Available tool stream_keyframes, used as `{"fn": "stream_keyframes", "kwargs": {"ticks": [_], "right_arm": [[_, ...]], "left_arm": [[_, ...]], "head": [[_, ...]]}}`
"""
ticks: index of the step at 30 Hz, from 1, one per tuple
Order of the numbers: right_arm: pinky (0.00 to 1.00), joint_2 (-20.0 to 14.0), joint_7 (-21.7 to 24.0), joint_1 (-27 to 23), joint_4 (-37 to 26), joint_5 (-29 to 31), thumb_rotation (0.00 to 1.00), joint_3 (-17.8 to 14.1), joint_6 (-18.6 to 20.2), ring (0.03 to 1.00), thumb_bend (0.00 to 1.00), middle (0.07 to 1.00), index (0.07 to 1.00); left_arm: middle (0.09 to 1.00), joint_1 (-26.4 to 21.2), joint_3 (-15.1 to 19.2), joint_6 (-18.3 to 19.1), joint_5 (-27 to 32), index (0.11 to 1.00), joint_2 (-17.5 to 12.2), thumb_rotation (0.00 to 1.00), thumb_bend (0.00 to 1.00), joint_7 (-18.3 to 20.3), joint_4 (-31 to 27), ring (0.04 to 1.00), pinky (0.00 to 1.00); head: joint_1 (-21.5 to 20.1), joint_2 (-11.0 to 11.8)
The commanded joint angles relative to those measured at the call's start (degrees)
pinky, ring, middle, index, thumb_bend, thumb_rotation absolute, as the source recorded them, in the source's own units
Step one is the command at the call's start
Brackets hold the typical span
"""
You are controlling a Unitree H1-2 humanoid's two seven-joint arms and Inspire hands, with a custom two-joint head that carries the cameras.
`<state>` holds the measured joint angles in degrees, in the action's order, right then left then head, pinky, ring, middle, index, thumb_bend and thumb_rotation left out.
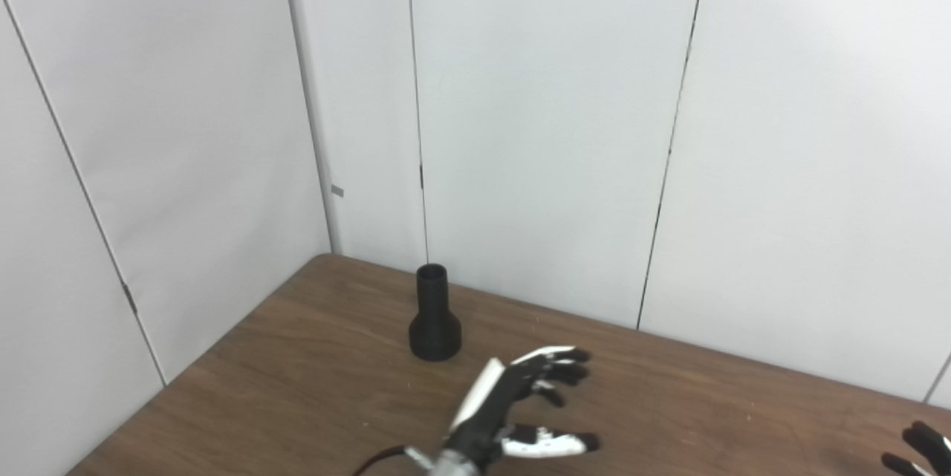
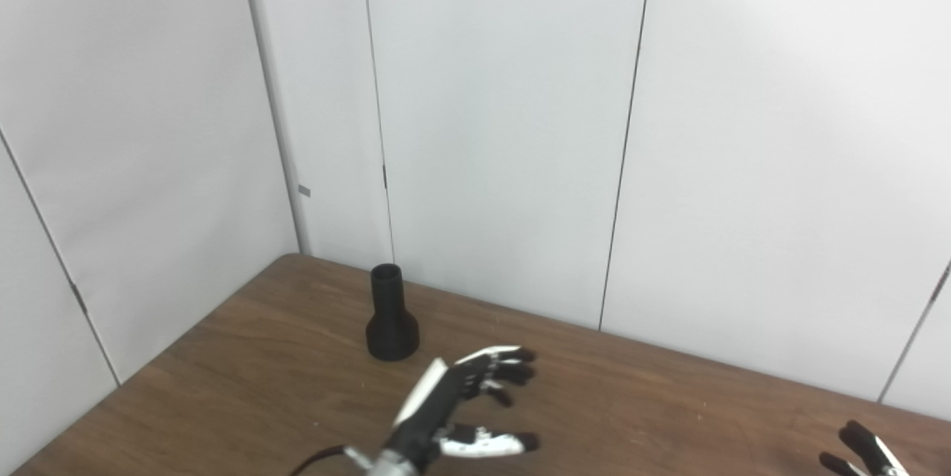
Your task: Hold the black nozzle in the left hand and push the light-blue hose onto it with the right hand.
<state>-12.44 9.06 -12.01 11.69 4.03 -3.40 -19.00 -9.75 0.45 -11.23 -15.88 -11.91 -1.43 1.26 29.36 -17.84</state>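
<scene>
The black nozzle (image 1: 434,315) stands upright on the brown table (image 1: 282,387), narrow neck up, near the back left corner. My left hand (image 1: 520,405) hovers to its right and nearer to me, open, fingers and thumb spread, holding nothing and apart from the nozzle. Only the fingertips of my right hand (image 2: 865,450) show at the bottom right corner; they look spread with nothing between them. No light-blue hose appears in either view.
White wall panels (image 1: 550,127) close off the table at the back and left. The table's left edge runs diagonally toward the bottom left. A dark cable (image 1: 379,457) trails from the left wrist.
</scene>
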Motion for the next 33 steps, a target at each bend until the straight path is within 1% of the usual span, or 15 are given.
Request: {"fn": "stream_keyframes", "kwargs": {"ticks": [1, 2, 3, 8, 10, 13, 15, 17, 18, 20, 22, 23, 25, 30, 33], "right_arm": [[0.75, -0.3, -0.2, 1.9, 1.9, 0.0, 0.13, -0.2, -0.5, 0.837, 0.69, 0.926, 0.921], [0.74, -0.5, -0.2, 1.7, 2.0, 0.0, 0.13, -0.2, -0.5, 0.834, 0.69, 0.927, 0.922], [0.74, -0.6, -0.2, 1.6, 2.2, -0.1, 0.13, -0.3, -0.5, 0.834, 0.69, 0.928, 0.922], [0.73, -1.2, -0.7, 1.0, 2.6, -1.0, 0.12, -0.6, -0.8, 0.833, 0.68, 0.927, 0.922], [0.73, -1.1, -0.8, 0.8, 2.9, -1.3, 0.12, -0.6, -1.0, 0.833, 0.68, 0.927, 0.922], [0.73, -1.0, -0.8, 0.5, 3.4, -1.4, 0.12, -0.6, -1.3, 0.834, 0.68, 0.928, 0.923], [0.73, -1.1, -0.9, 0.3, 3.5, -1.4, 0.12, -0.6, -1.2, 0.834, 0.68, 0.928, 0.923], [0.73, -1.2, -0.9, 0.1, 3.7, -1.4, 0.12, -0.6, -1.2, 0.834, 0.68, 0.927, 0.92], [0.73, -1.1, -0.9, 0.2, 3.6, -1.3, 0.12, -0.6, -0.9, 0.834, 0.68, 0.926, 0.919], [0.73, -1.0, -0.7, 0.2, 3.5, -1.0, 0.12, -0.6, -0.3, 0.828, 0.67, 0.92, 0.889], [0.73, -0.9, -0.6, 0.4, 3.0, -0.7, 0.12, -0.6, 0.3, 0.826, 0.67, 0.918, 0.88], [0.72, -0.9, -0.5, 0.4, 2.7, -0.7, 0.12, -0.7, 0.5, 0.822, 0.67, 0.916, 0.875], [0.71, -1.1, -0.5, 0.4, 2.5, -0.7, 0.12, -0.7, 0.7, 0.818, 0.68, 0.914, 0.873], [0.71, -1.2, -0.3, 0.5, 2.2, -0.6, 0.12, -0.7, 0.9, 0.814, 0.67, 0.913, 0.871], [0.71, -1.2, 0.1, 0.5, 2.2, -0.1, 0.13, -0.7, 1.1, 0.815, 0.67, 0.909, 0.87]], "left_arm": [[0.717, -4.4, 2.5, 2.1, -3.4, 0.688, -4.7, 0.15, 0.7, -0.2, -6.7, 0.731, 0.57], [0.737, -5.1, 2.8, 3.1, -5.0, 0.709, -5.9, 0.16, 0.72, 0.0, -7.9, 0.77, 0.61], [0.743, -5.6, 3.0, 3.8, -6.0, 0.715, -6.6, 0.17, 0.72, 0.0, -8.5, 0.78, 0.62], [0.8, -9.5, 3.0, 8.1, -12.6, 0.775, -12.4, 0.23, 0.73, 1.4, -10.2, 0.831, 0.7], [0.811, -10.6, 3.0, 9.5, -13.8, 0.791, -14.2, 0.24, 0.72, 2.4, -10.1, 0.835, 0.71], [0.835, -11.8, 3.5, 10.9, -14.0, 0.82, -15.8, 0.28, 0.73, 3.5, -9.3, 0.842, 0.71], [0.851, -12.6, 4.5, 10.5, -13.0, 0.836, -16.6, 0.3, 0.73, 3.1, -7.5, 0.845, 0.72], [0.866, -13.3, 5.5, 9.3, -12.7, 0.858, -16.9, 0.32, 0.73, 1.6, -5.6, 0.858, 0.74], [0.869, -13.9, 6.3, 8.8, -13.3, 0.862, -16.5, 0.33, 0.73, -0.3, -5.2, 0.861, 0.75], [0.868, -15.0, 7.2, 9.2, -15.5, 0.866, -15.8, 0.26, 0.72, -3.3, -5.2, 0.877, 0.82], [0.872, -16.0, 7.6, 11.0, -18.1, 0.866, -15.7, 0.24, 0.71, -5.5, -4.8, 0.888, 0.83], [0.883, -16.3, 7.6, 12.4, -19.3, 0.87, -15.8, 0.26, 0.73, -5.7, -4.7, 0.9, 0.83], [0.909, -16.9, 7.5, 16.2, -20.8, 0.885, -16.2, 0.3, 0.76, -4.6, -5.0, 0.931, 0.84], [0.964, -17.3, 6.9, 23.4, -21.9, 0.939, -16.5, 0.4, 0.83, -1.3, -5.9, 0.985, 0.86], [0.993, -17.3, 6.9, 27.7, -21.9, 0.975, -15.9, 0.43, 0.89, -0.2, -6.5, 0.999, 0.91]], "head": [[0.0, 0.3], [0.1, 0.3], [0.1, 0.3], [0.5, 0.3], [0.5, 0.6], [0.6, 0.6], [0.5, 0.4], [0.4, 0.3], [0.4, 0.3], [0.3, 0.2], [0.4, 0.3], [0.6, 0.0], [0.6, -0.2], [0.5, -0.2], [0.4, -0.4]]}}
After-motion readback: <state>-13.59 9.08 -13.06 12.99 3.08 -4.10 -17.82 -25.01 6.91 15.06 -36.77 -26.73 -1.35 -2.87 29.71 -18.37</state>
